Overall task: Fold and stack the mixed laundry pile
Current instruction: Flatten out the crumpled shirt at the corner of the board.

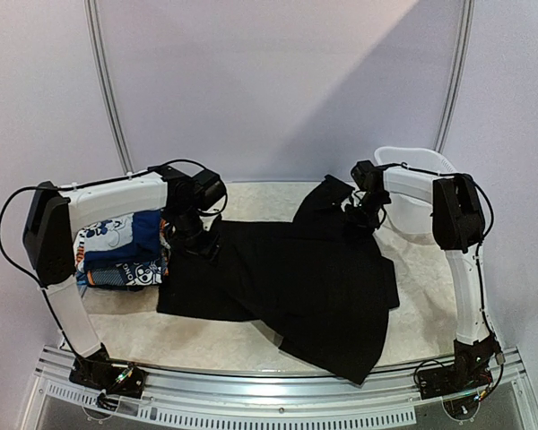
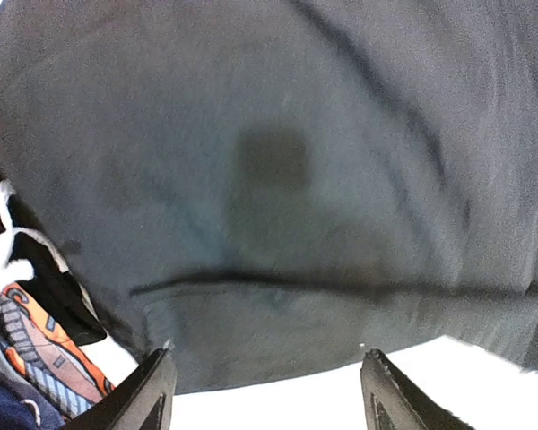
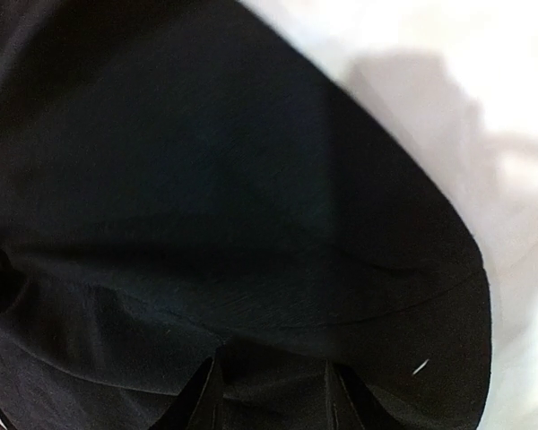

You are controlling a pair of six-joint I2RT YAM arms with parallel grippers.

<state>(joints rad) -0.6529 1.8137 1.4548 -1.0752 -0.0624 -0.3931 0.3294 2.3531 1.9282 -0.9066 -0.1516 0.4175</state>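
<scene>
1. Top external view: a large plain black cloth garment (image 1: 296,278) is seen spread across the middle of the pale table (image 1: 430,296); its far right corner looks bunched up at the right gripper (image 1: 363,210).
2. A navy blue cloth (image 1: 148,228) with a white cartoon print and a blue cartoon-print cloth with orange bits (image 1: 112,242) are piled together at the left, just beside the black garment; which lies on top can't really be made out.
3. The left gripper (image 1: 193,237) is held over the garment's far left edge; in the left wrist view its jaws are seen wide apart, the hem lies just past the fingertips (image 2: 152,394), and nothing is pinched.
4. The right gripper's fingers are seen partly apart with black cloth between them; whether it's actually clamped can't be told, too dark.
5. A white plastic tub (image 1: 412,166) is parked at the far right, behind the right arm.
</scene>
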